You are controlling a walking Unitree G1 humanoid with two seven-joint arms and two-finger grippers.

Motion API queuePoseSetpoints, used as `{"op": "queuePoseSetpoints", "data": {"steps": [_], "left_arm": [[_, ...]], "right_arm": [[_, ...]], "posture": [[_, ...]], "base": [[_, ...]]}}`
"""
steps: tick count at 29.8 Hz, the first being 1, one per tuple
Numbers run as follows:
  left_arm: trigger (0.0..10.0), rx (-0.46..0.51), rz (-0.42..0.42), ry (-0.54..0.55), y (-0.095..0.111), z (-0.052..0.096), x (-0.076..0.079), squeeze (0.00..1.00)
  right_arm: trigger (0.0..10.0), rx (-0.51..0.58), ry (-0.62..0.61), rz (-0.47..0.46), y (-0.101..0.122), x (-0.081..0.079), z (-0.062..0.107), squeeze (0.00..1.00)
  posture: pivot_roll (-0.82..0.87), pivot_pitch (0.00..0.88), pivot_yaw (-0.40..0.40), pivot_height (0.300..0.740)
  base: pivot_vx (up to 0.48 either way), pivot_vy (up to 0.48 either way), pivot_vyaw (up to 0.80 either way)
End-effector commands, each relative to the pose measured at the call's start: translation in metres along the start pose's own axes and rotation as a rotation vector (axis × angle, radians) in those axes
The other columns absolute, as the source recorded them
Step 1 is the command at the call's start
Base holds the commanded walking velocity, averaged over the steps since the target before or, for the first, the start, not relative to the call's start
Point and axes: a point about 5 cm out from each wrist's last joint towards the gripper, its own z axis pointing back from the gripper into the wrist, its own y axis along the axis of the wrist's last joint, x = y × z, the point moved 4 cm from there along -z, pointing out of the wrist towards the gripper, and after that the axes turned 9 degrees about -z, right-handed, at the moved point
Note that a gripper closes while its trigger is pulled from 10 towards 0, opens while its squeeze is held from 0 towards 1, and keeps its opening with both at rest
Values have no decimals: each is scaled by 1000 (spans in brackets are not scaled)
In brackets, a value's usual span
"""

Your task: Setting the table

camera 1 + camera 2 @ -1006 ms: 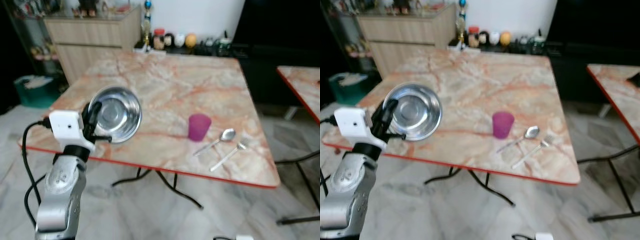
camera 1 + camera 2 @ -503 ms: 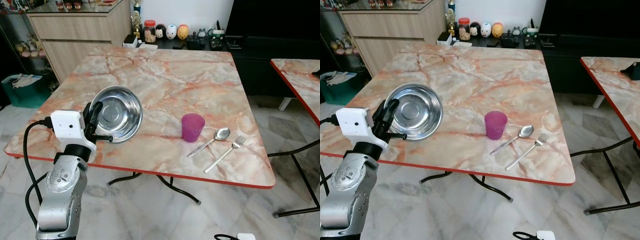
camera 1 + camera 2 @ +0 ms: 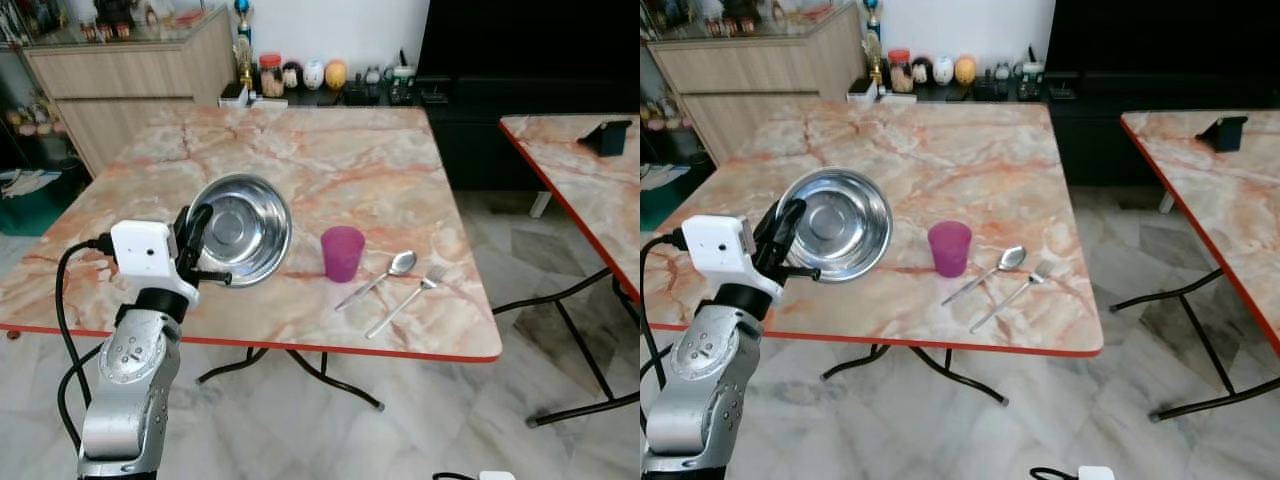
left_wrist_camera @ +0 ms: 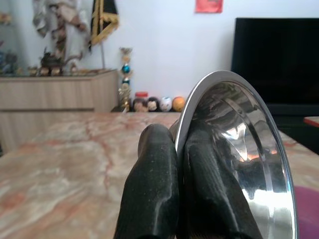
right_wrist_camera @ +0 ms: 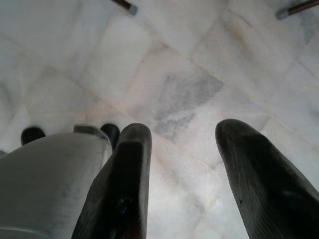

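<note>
Left eye view puts our left tool [image 3: 197, 245] furthest left, raised in front of us and clamped on the rim of a steel bowl [image 3: 238, 228], which hangs tilted on edge above the near left part of the desk [image 3: 330, 160] and is not set down. To its right a purple cup [image 3: 342, 252] stands upright, then a spoon [image 3: 378, 277] and a fork [image 3: 405, 301] lie side by side, near the cup but apart from it.

We judge the step in hand to be placing the bowl. To do it well we should bring it level before lowering, choose the bare patch left of the cup so the rim does not knock it, and let go only once the base sits flat. The pinch is on the thin rim alone, so a quick swing could make the bowl pivot.

Left wrist view adds what the head views cannot: both fingers [image 4: 152, 189] pressed either side of the rim, one inside and one outside. Right wrist view shows our right tool [image 5: 184, 184] hanging idle over the tiled floor [image 5: 184, 94], fingers spread and holding nothing.
</note>
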Motion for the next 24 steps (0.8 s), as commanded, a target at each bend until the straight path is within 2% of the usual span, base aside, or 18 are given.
{"op": "queuePoseSetpoints", "data": {"steps": [1,24], "left_arm": [[10000,24,-7,11,6,-1,-2,0],[10000,28,-3,19,7,-3,-3,0]], "right_arm": [[10000,3,-8,-9,0,2,0,0],[10000,0,-8,-8,-1,2,0,0]], "posture": [[-13,0,-6,732],[-23,0,-2,732]], "base": [[0,-352,0],[0,-352,0]]}}
